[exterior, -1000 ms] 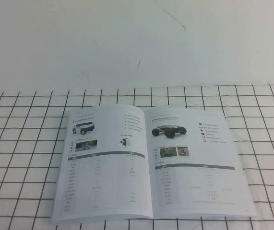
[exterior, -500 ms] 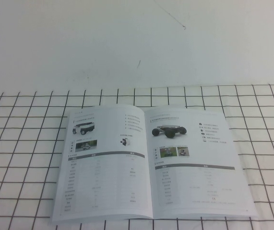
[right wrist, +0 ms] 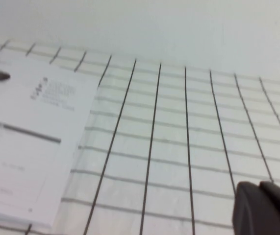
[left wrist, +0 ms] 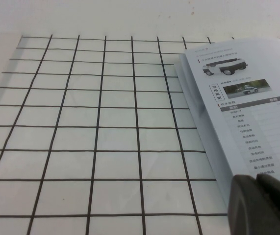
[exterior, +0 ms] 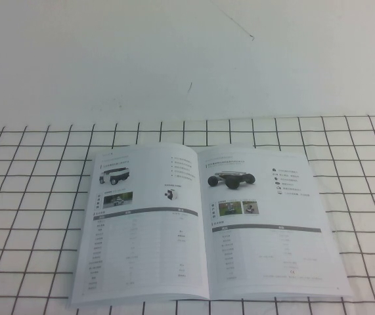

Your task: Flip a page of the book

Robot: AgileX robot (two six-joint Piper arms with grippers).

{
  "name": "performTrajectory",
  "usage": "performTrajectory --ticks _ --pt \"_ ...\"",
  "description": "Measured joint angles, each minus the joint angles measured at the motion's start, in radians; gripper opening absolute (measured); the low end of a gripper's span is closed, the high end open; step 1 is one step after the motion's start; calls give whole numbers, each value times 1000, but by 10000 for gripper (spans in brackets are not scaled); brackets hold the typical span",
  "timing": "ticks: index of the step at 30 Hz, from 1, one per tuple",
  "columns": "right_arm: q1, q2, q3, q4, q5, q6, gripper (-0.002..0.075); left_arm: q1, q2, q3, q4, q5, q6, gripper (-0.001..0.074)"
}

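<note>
We record the book (exterior: 203,226) lying open and flat on the gridded table (exterior: 29,197), its spine running away from the robot near the table's middle. The page (exterior: 144,223) showing the white boxy vehicle lies on the left half; the opposite leaf (exterior: 266,226) carries a single dark wheeled robot. We note bare grid squares on both sides of the book and a row behind its far edge, while its near edge comes close to the table's front. The high view shows neither arm. Only the left wrist view gives us the left gripper (left wrist: 265,203), a dark tip just beside the book's near left corner, with open squares stretching away from the book's outer edge. Only the right wrist view gives us the right gripper (right wrist: 265,208), a dark tip over bare grid, well apart from the book's right edge. For both grippers we cannot tell how far the fingers stand apart; neither is seen holding anything.
</note>
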Motion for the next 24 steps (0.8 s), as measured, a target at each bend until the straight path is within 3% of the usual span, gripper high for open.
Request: performTrajectory --ticks 3,24 --pt "-2 0 0 6 72 2 0 0 0 0 0 0 0 -2" --pt "-2 0 0 14 74 2 0 0 0 0 2 0 0 -2"
